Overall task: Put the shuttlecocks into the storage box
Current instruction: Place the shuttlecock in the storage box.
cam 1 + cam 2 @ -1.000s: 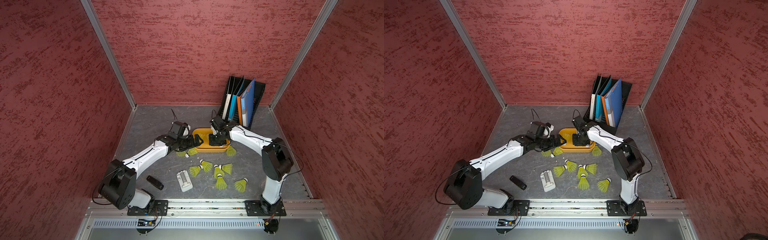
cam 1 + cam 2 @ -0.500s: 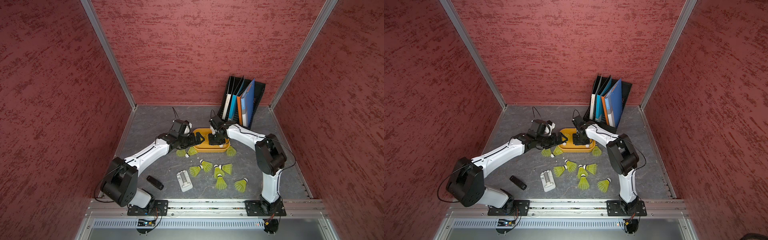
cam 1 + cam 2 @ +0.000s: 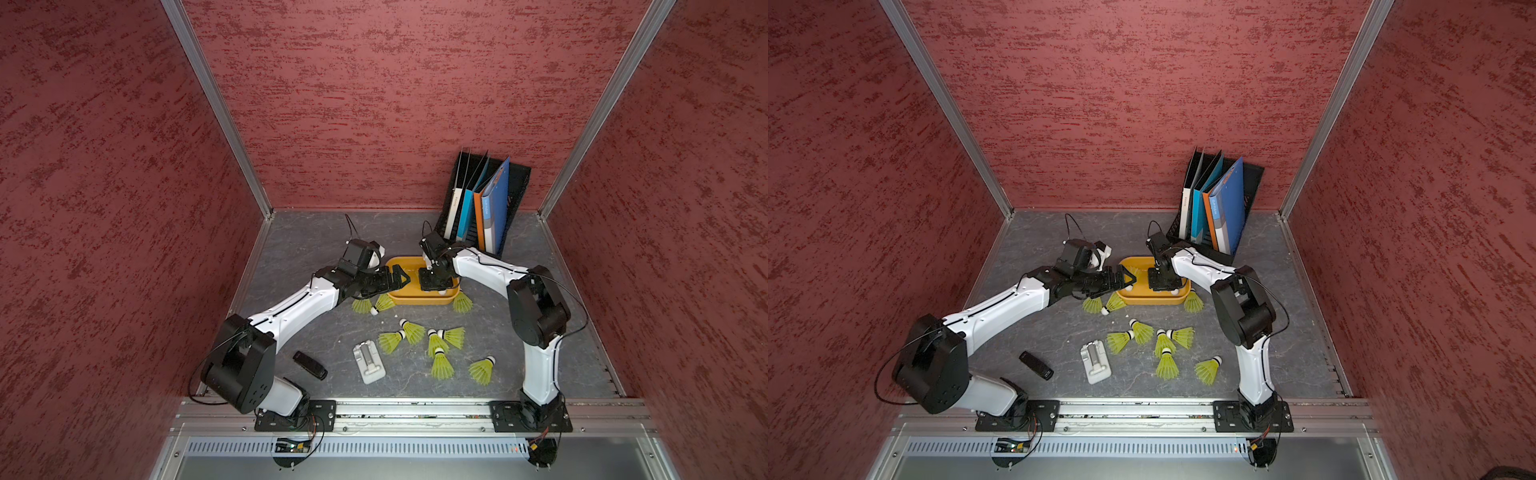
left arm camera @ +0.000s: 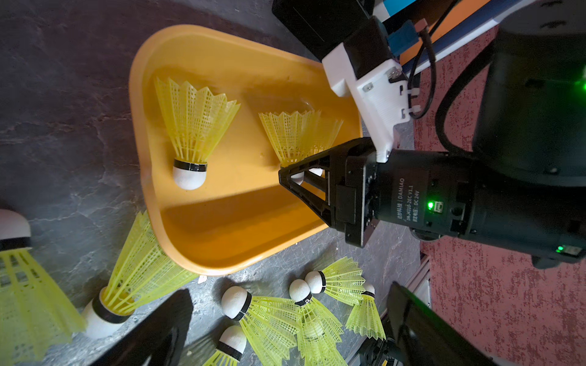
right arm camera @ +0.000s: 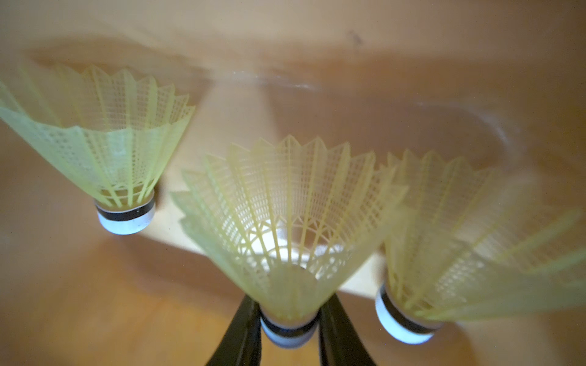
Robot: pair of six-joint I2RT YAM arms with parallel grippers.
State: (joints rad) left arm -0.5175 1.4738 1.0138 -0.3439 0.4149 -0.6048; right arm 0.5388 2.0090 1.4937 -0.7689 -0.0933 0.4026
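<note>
Inside the orange-yellow storage box (image 3: 415,300), toward its right end, the right gripper (image 5: 290,305) points down, its black fingers (image 5: 237,342) clamped on the white tip and black band of a neon yellow-green shuttlecock (image 5: 285,228) whose skirt flares up toward the wrist camera. Whether that tip touches the box floor cannot be told. Two more shuttlecocks lie in the box: one (image 5: 104,142) apart from the held one, the other (image 5: 459,240) just beside it, skirts nearly meeting.

The left gripper (image 3: 400,277) hovers over the box's left end, jaws spread wide, holding nothing.

On the grey table (image 3: 311,249), two shuttlecocks (image 3: 384,302) lie by the box's front left corner and one (image 3: 462,302) rests against its front right corner. Six more (image 3: 441,365) are scattered nearer the arm bases. Beside that cluster lie a white plastic block (image 3: 369,361) and a black stick-shaped device (image 3: 309,365). A black file rack (image 3: 515,187) with folders stands behind the box, by the back wall.
</note>
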